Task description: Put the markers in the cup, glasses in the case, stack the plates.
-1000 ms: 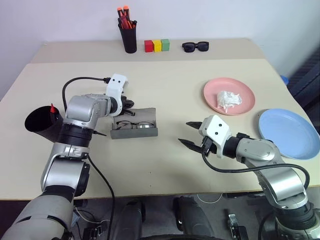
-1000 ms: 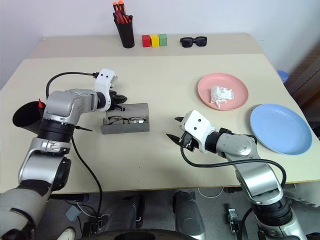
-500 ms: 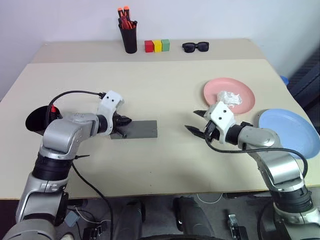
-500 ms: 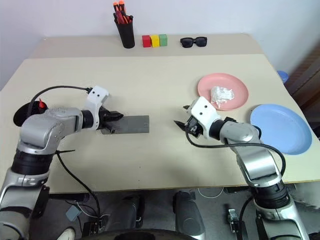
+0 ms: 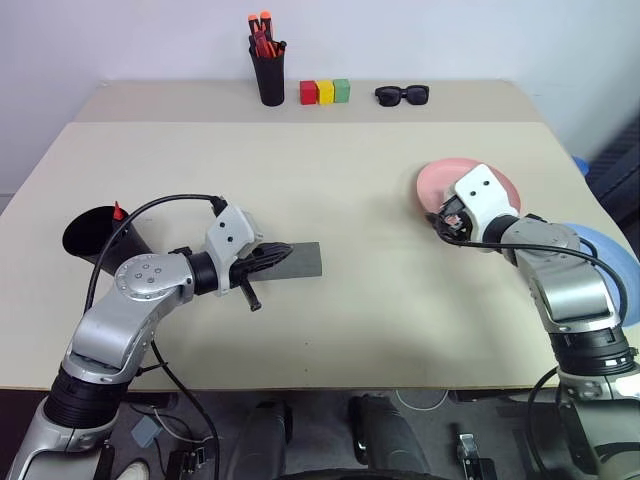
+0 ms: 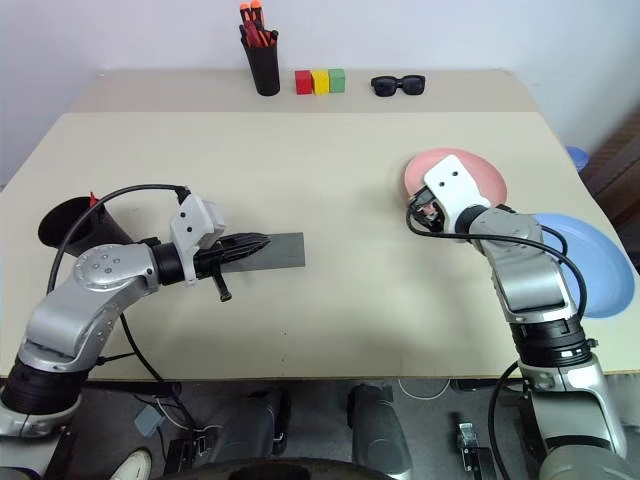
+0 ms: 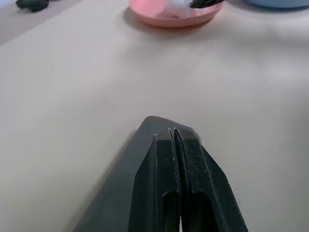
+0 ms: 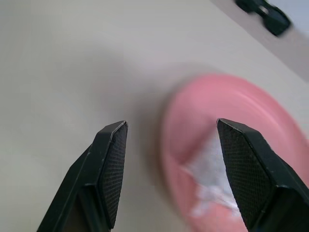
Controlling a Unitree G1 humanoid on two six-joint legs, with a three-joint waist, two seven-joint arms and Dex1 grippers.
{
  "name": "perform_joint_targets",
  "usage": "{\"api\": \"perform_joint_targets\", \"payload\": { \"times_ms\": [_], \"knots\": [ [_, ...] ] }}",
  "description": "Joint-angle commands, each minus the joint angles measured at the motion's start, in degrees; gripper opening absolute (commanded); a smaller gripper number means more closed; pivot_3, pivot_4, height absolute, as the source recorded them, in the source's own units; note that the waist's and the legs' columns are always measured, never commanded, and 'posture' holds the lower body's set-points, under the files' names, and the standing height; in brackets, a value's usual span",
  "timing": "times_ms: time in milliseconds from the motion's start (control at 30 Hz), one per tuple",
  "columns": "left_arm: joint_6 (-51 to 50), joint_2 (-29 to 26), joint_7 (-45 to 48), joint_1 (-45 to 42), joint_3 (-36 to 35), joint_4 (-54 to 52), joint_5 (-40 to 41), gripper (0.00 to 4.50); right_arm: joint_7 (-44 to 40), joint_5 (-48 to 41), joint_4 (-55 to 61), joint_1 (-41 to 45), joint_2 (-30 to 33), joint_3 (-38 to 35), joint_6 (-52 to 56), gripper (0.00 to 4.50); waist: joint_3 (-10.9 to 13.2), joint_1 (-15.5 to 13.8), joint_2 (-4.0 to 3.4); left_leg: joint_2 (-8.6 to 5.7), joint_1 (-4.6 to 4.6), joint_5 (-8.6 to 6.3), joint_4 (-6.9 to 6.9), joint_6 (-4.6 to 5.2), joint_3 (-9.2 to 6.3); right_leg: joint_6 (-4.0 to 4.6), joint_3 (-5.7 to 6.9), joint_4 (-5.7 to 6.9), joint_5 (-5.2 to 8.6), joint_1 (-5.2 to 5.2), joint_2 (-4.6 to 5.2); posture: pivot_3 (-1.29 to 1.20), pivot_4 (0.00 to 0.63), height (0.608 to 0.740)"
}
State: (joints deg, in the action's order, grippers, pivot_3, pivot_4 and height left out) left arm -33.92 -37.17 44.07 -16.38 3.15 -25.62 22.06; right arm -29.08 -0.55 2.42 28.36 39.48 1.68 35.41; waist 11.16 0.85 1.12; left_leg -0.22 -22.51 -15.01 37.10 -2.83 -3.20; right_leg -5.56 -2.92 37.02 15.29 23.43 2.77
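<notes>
The long dark grey hinged case (image 5: 292,260) lies closed at centre left, left end effector (image 7: 175,137) pinched shut over it. Right end effector (image 8: 171,145), wide, faces the salmon pink round plastic plate (image 8: 241,121) at right; stacking the plates looks next, likely calling for a rim grasp.

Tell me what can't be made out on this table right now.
- Glasses: the grey case is closed, so its lid hides whatever is inside.
- Cup: a red marker tip pokes out; the cup's wall hides the rest, and any second marker.
- Blue plate: in both eye views the right arm covers part of it.
- Tissue: blurred in the right wrist view, between the open right end effector fingers.
</notes>
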Motion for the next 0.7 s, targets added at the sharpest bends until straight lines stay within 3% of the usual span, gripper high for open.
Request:
{"api": "perform_joint_targets", "payload": {
  "times_ms": [33,700],
  "knots": [
    [1.6,1.1,0.2,-0.8,-0.7,-1.5,1.4,0.03,2.4,2.8,-3.6,2.5,1.3,-1.4,-3.2,2.98,0.0,0.1,0.0,0.0,0.0,0.0,0.01,0.0,0.01,-0.1,0.0,0.0,-0.06,-0.01,0.0,0.0,0.15,0.74],
    [2.0,2.5,0.5,-1.5,0.7,0.1,0.2,0.03,4.3,5.1,-9.1,2.9,-0.4,-0.9,-7.2,2.98,0.0,0.2,0.0,0.02,0.01,0.0,0.03,0.01,-0.02,-0.16,-0.01,0.07,-0.09,0.0,-0.1,0.0,0.15,0.74]
  ]
}}
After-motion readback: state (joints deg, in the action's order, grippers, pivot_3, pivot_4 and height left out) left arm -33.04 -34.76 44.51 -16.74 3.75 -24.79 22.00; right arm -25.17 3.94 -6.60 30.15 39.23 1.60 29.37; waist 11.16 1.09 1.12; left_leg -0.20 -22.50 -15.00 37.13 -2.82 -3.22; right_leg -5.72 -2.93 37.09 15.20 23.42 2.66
